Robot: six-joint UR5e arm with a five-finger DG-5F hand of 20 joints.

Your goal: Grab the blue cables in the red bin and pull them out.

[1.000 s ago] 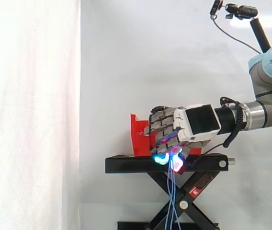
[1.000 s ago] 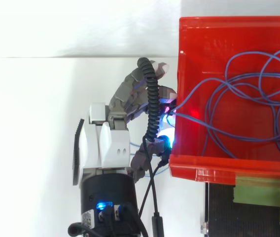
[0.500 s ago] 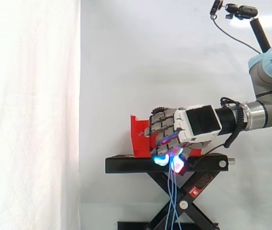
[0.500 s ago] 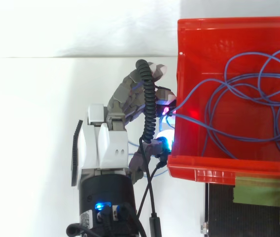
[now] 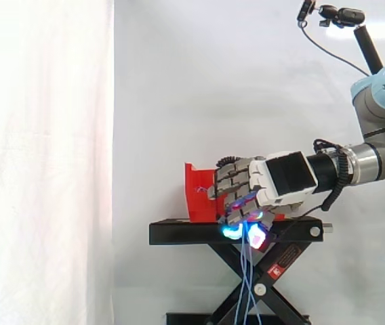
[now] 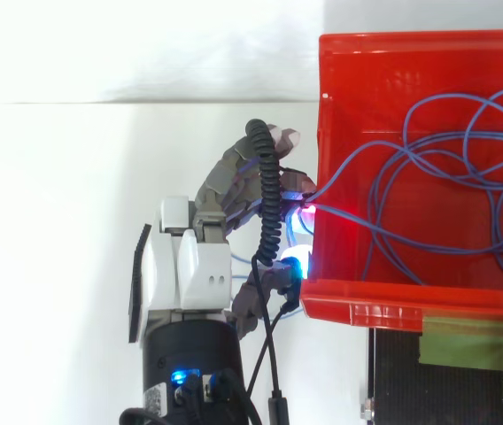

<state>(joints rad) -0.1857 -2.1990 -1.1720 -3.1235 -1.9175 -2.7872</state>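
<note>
The hand [image 5: 264, 188] is parked right up against the outside of the red bin [image 6: 393, 305] with its fingers loosely bent and mostly open, and it's got a few strands of the blue cables [image 6: 429, 168] running between them. It's not gripping, just touching. From the side, the fingertips [image 5: 232, 232] point down and sit about level with the top plate of the black stand [image 5: 179, 232], glowing cyan and a pinkish white. The back of the hand faces the camera and covers the right part of the bin.

Thin blue strands hang from those fingertips pretty much straight down, in front of the stand's scissor legs, all the way to the bottom of the side view. From above you can see where they come from: a couple of strands run up over the bin wall nearest the hand and go straight into the fingers. There's a reddish glow on the wall at that spot.

Most of the cable is inside the bin, lying in big loose overlapping loops across the floor, so a few strands are over the edge and the bulk is in there.

The bin sits on top of the stand. The arm [image 5: 382, 101] comes in from the right, with the wrist roughly level. Off to the left is the white curtain [image 5: 43, 162], and there's a small camera [image 5: 341, 15] on a pole at the top right.
</note>
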